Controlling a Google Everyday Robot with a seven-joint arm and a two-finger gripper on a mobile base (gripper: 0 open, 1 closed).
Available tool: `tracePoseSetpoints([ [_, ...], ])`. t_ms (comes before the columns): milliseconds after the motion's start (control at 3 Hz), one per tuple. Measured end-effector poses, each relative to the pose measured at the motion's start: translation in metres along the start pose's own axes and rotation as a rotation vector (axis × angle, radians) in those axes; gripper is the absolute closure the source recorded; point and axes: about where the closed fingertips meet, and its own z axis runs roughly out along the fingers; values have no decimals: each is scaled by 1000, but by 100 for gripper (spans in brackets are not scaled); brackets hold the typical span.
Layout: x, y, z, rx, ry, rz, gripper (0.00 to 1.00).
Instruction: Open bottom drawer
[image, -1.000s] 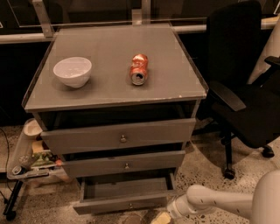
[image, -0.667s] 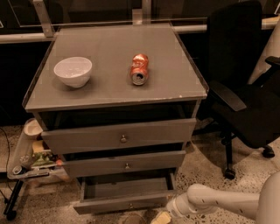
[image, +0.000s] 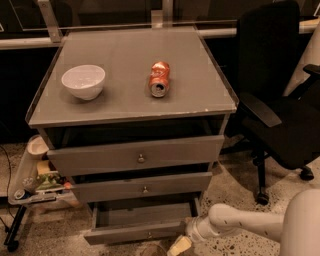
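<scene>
The bottom drawer (image: 135, 233) is the slimmest grey front of the three, with a tiny round knob (image: 149, 234) at its centre. It stands pulled out, and its plain grey tray (image: 142, 214) shows behind the front. My gripper (image: 178, 245) is low at the frame's bottom edge, just right of the drawer front's right end, on the white arm (image: 235, 222) that reaches in from the right. Its tips are partly cut off by the frame edge.
The middle drawer (image: 142, 189) and the top drawer (image: 137, 156) sit above, both slightly out. On the cabinet top are a white bowl (image: 83, 81) and a red can (image: 159, 78) on its side. A black office chair (image: 280, 100) stands right; a cluttered small cart (image: 30, 185) stands left.
The arm and gripper have shifted slightly left along the floor. The bottom drawer stays pulled out as before.
</scene>
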Motion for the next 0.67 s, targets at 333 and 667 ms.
tracePoseSetpoints([
  [333,-20,-19,16,-15,-6,-44,0],
  [667,-29,-33,31,-29,-10,-65,0],
])
